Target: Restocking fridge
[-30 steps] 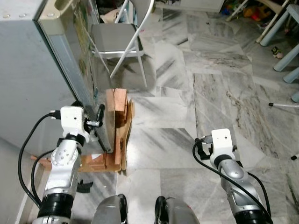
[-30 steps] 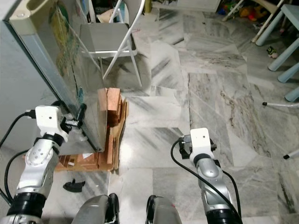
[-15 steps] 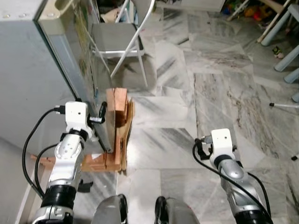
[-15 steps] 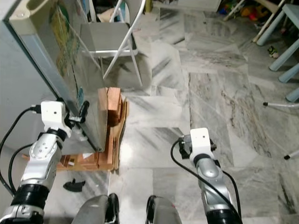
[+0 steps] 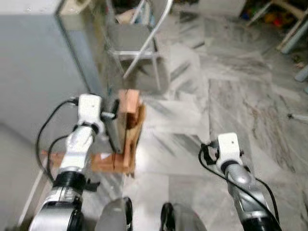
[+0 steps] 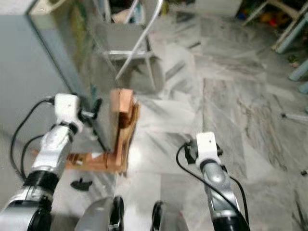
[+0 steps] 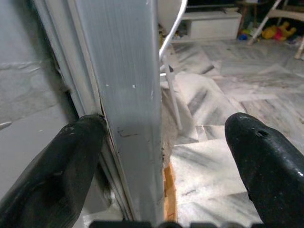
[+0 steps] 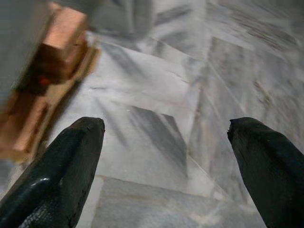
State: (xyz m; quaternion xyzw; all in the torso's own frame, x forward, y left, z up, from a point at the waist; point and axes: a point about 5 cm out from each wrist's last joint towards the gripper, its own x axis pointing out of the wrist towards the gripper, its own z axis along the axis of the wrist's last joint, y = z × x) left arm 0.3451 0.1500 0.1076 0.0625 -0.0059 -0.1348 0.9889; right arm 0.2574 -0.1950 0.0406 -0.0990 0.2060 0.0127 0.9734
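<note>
Fridge door swinging open under left gripper.
Fingers spread astride door edge; door narrower than a second ago, view blurred. Right gripper spread, idle at 5 o'clock above marble floor.

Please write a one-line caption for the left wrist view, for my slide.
Open left gripper straddling the grey metal fridge door's edge, marble floor beyond.
</note>
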